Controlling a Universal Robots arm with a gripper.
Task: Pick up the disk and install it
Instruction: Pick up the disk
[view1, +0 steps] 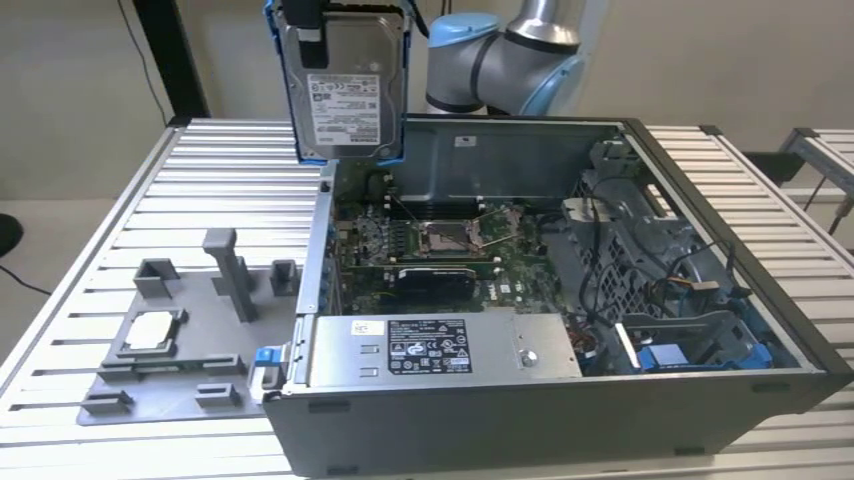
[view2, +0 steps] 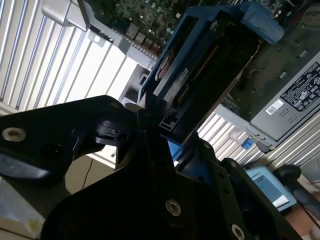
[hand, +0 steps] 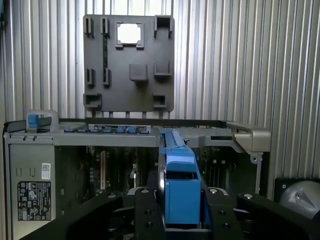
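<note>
– So, starting at the exterior view's left, what holds what?

– On the slatted table (view1: 200, 180) lies a grey fixture plate (view1: 167, 398) with raised holders. One of its recesses holds a small silver chip (view1: 150, 331), lying flat. The other holders I can see are bare, except for one pair with a thin green memory stick in it.

– And next to that?

– The open computer case (view1: 534, 415), just beside the plate. Inside are the green motherboard (view1: 441, 235) at the back, a grey power supply (view1: 441, 345) along the near wall, and a blue drive bay (view1: 681, 355) at the exterior view's right.

– Where is the disk?

– The disk (view1: 347, 90) is up in the air, over the case's far corner on the exterior view's left, clear of the plate. I cannot tell whether its lower edge touches the rim.

– Which way does it point?

– It stands upright, long axis vertical. Its white label faces the exterior camera, and its blue carrier frames the edges.

– And the gripper?

– The gripper (hand: 181, 210) is clamped on the disk. In the first wrist view a black finger (hand: 147, 212) presses each side, with the blue narrow edge between them.
</note>
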